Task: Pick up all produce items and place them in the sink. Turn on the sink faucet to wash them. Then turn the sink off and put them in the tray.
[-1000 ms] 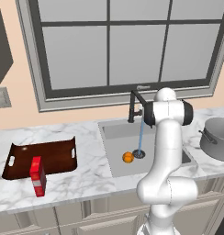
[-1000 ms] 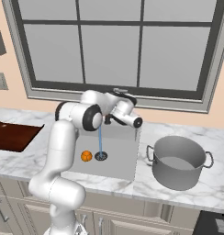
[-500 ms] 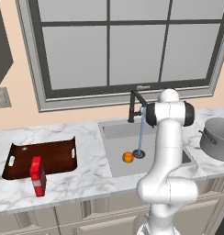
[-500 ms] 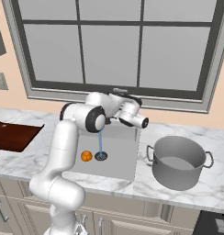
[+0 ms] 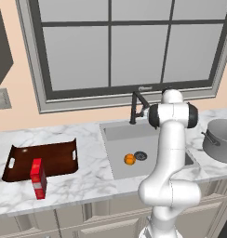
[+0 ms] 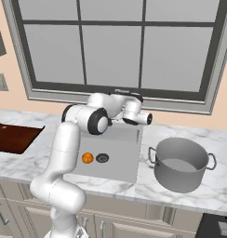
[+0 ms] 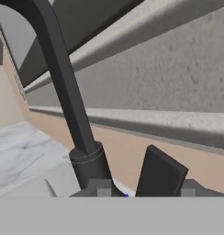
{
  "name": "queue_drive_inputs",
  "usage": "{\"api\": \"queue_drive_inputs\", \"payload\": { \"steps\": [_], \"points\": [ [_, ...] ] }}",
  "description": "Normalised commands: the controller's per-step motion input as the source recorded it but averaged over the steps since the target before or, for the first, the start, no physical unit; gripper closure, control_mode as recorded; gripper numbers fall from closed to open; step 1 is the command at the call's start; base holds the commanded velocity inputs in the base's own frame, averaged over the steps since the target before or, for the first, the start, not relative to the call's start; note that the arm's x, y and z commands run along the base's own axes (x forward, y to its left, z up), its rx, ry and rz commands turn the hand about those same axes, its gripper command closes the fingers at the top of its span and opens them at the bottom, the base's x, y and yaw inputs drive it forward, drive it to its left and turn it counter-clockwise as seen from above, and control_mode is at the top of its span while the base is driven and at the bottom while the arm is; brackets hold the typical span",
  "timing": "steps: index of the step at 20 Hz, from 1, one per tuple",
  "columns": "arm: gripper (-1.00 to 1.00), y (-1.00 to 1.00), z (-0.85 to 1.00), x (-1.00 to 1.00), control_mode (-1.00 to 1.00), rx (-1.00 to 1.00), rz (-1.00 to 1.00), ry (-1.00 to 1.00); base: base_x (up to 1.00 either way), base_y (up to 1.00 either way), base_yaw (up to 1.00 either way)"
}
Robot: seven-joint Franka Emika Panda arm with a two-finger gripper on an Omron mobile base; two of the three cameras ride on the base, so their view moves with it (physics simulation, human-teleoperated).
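— Since the orange fruit [image 5: 129, 159] lies on the floor of the sink [image 5: 116, 131], just left of the round drain [image 5: 140, 155], where do we stand with the wash?

— We see no stream falling from the sink faucet [image 5: 135, 106], so we judge the water is off. Our gripper [image 6: 144, 118] sits at the far edge of the basin, close against the faucet base, which suits working the small side handle there.

— Are our fingers apart or together?

— We cannot tell. From the hand camera the faucet's dark handle rises just right of its post, and our fingers are not clear enough to read the gap.

— And the tray [image 5: 44, 159]?

— It waits on the counter [image 5: 87, 179] well left of the sink, bare inside, with the red box [image 5: 38, 178] standing at its near edge. We judge the fruit goes there next, so the arm must swing back and down into the basin.

— Anything in the way?

— The grey pot [image 6: 181, 163] stands right of the sink, away from that path.
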Motion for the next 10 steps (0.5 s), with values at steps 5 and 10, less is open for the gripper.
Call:
{"api": "queue_drive_inputs", "payload": {
  "steps": [5,10],
  "points": [
    [1.0,0.7,0.51,0.0,-1.0,-0.15,0.1,0.0,0.0,0.0,0.0],
    [-1.0,0.22,0.19,0.0,-1.0,-0.12,0.06,-0.02,0.0,0.0,0.0]
  ]
}}
